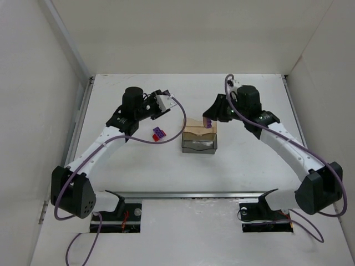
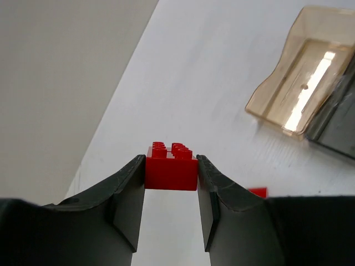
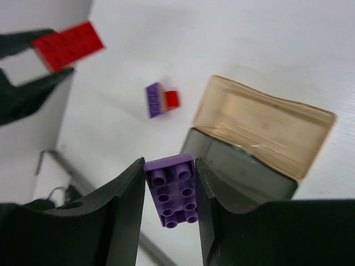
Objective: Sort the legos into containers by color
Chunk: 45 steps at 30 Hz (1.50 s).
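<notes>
My left gripper (image 2: 171, 160) is shut on a red brick (image 2: 171, 169) and holds it above the table; in the top view the left gripper (image 1: 162, 104) is left of the trays. My right gripper (image 3: 169, 162) is shut on a purple brick (image 3: 173, 191), held over the edge of the joined trays, in the top view (image 1: 209, 117) at their far side. The amber tray (image 3: 266, 124) and smoky grey tray (image 3: 238, 166) sit mid-table, amber (image 1: 199, 129) farther and grey (image 1: 199, 146) nearer. A red-purple pair (image 1: 158, 133) lies on the table left of the trays.
White walls enclose the table on the left, back and right. A metal rail (image 1: 194, 195) runs along the near edge by the arm bases. Purple cables hang from both arms.
</notes>
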Motion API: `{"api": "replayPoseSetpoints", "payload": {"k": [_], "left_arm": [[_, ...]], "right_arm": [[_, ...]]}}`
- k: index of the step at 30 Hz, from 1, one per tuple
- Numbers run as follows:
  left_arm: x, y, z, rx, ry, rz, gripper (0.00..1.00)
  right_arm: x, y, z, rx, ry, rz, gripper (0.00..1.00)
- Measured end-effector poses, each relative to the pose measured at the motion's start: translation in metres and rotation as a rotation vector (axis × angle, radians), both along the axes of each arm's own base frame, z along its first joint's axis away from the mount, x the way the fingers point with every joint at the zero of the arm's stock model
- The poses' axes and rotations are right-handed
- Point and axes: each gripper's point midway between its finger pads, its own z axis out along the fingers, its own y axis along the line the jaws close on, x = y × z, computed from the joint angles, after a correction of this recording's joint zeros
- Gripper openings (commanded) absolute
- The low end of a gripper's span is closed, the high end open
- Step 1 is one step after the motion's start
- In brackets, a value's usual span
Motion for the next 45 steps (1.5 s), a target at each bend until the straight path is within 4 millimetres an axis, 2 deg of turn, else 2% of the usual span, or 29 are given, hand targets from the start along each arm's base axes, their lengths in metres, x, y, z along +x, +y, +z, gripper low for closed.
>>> {"api": "replayPoseSetpoints", "payload": {"k": [3,5,8,11,14,15,19,20,24,26,27,29,30,34,38,40,43,44,45], "left_arm": [[0.012,0.021,-0.021,0.025,0.046,0.091,0.0],[0.01,0.02,-0.032,0.021,0.088,0.097,0.0],[0.008,0.011,-0.037,-0.011,0.129,0.096,0.0],[0.008,0.005,-0.04,-0.041,0.162,0.104,0.0],[0.009,0.003,-0.042,-0.064,0.181,0.114,0.0],[0.009,0.003,-0.042,-0.069,0.185,0.117,0.0],[0.01,0.001,-0.039,-0.094,0.197,0.127,0.0],[0.011,0.001,-0.038,-0.099,0.199,0.127,0.0],[0.014,-0.003,-0.038,-0.111,0.206,0.123,0.0],[0.017,-0.005,-0.038,-0.113,0.205,0.12,0.0],[0.019,-0.007,-0.038,-0.114,0.205,0.117,0.0],[0.021,-0.013,-0.038,-0.114,0.206,0.104,0.0],[0.021,-0.016,-0.039,-0.114,0.209,0.093,0.0],[0.021,-0.039,-0.044,-0.11,0.225,0.033,0.0],[0.014,-0.068,-0.055,-0.105,0.264,-0.06,0.0],[0.008,-0.078,-0.062,-0.103,0.289,-0.1,0.0],[-0.001,-0.092,-0.075,-0.105,0.329,-0.156,0.0],[-0.002,-0.096,-0.077,-0.109,0.334,-0.169,0.02],[-0.002,-0.099,-0.08,-0.113,0.337,-0.176,0.16]], "right_arm": [[-0.008,-0.005,-0.039,-0.104,0.027,-0.039,0.0],[-0.019,0.004,-0.069,-0.184,0.055,-0.02,0.0],[-0.028,0.018,-0.112,-0.307,0.093,0.004,0.0],[-0.025,0.017,-0.137,-0.407,0.098,-0.028,0.0],[-0.014,0.005,-0.144,-0.476,0.073,-0.092,0.01],[-0.012,0.003,-0.144,-0.486,0.067,-0.1,0.04],[-0.001,0.001,-0.144,-0.538,0.024,-0.098,0.33],[0.0,0.002,-0.144,-0.548,0.013,-0.085,0.44],[-0.005,0.008,-0.148,-0.574,-0.007,-0.014,0.48],[-0.007,0.01,-0.148,-0.571,-0.017,0.007,0.58],[-0.009,0.01,-0.147,-0.57,-0.021,0.019,0.7],[-0.013,0.009,-0.146,-0.569,-0.032,0.04,0.82],[-0.015,0.009,-0.144,-0.568,-0.039,0.046,0.96],[-0.015,0.008,-0.124,-0.549,-0.088,0.046,0.99],[-0.013,0.002,-0.088,-0.503,-0.169,0.001,0.99],[-0.01,-0.007,-0.066,-0.468,-0.206,-0.035,0.99],[0.002,-0.033,-0.035,-0.414,-0.257,-0.127,0.99],[0.006,-0.042,-0.028,-0.4,-0.27,-0.158,0.99],[0.009,-0.052,-0.023,-0.392,-0.275,-0.186,0.99]]}}
